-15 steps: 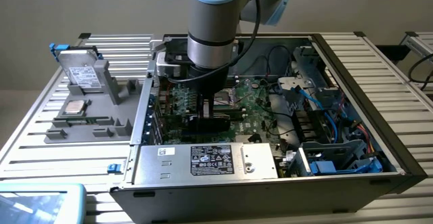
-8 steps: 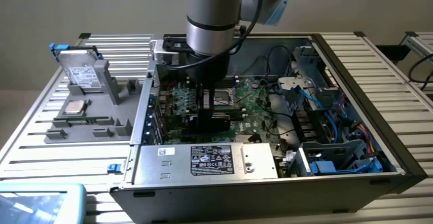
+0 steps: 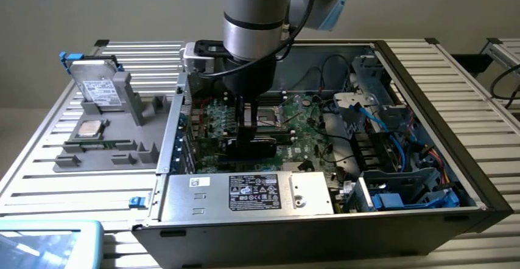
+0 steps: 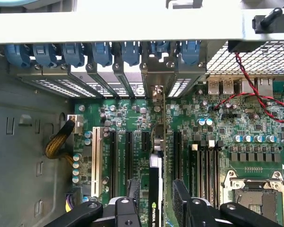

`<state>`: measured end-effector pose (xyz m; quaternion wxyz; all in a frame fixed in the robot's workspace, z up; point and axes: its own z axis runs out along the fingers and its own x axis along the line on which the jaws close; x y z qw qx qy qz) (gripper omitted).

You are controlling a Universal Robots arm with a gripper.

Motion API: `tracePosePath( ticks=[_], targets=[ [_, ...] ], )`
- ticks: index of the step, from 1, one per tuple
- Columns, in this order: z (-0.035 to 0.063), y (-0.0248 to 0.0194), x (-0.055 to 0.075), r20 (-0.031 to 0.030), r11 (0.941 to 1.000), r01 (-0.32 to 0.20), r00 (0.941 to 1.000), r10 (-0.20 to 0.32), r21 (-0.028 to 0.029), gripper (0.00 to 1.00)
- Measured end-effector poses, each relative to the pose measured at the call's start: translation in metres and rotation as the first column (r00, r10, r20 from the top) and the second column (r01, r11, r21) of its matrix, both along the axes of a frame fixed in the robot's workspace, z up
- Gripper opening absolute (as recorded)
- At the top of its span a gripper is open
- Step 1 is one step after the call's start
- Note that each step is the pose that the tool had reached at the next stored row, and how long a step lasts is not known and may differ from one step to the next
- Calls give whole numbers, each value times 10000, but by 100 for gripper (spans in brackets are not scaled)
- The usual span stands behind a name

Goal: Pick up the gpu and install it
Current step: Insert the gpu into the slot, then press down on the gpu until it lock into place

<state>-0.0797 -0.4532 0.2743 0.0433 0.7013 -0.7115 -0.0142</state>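
A: What sits closest in the wrist view?

B: The gripper (image 4: 154,208), its two black fingers (image 4: 184,203) spread apart on either side of the gpu (image 4: 155,189). The card stands on edge between them. The fingers look released rather than clenched; whether they touch the card I cannot tell.

A: And where is the card?

B: Upright over the green motherboard (image 4: 132,123), among the long black slots (image 4: 128,156), in line with a metal bracket (image 4: 157,78) at the case's back wall.

A: Farther off?

B: A row of blue clips (image 4: 102,52) along that wall. In the exterior view the arm (image 3: 256,31) reaches down into the open computer case (image 3: 422,129); a grey tray (image 3: 109,141) lies outside the case, on the exterior view's left.
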Motion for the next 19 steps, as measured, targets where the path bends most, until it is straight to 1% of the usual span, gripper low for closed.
tracePosePath(
  ticks=[10, 11, 13, 14, 15, 16, 17, 18, 19],
  targets=[
    [0, 0, 0, 0, 10000, 0, 10000, 0, 0, 42],
    [0, 0, 0, 0, 10000, 0, 10000, 0, 1, 40],
    [0, 0, 0, 0, 10000, 0, 10000, 0, 0, 27],
    [0, 0, 0, 0, 10000, 0, 10000, 0, 0, 27],
    [0, 0, -1, 4, 10000, 1, 10000, -1, 1, 21],
    [1, 0, -3, 24, 10000, 2, 10000, -2, -2, 21],
    [9, 0, -5, 50, 10000, 1, 10000, -1, -10, 15],
    [19, 0, -8, 90, 10000, 1, 10000, 0, -9, 12],
    [28, 0, -12, 145, 10000, 1, 9999, -1, -6, 12]
  ],
)
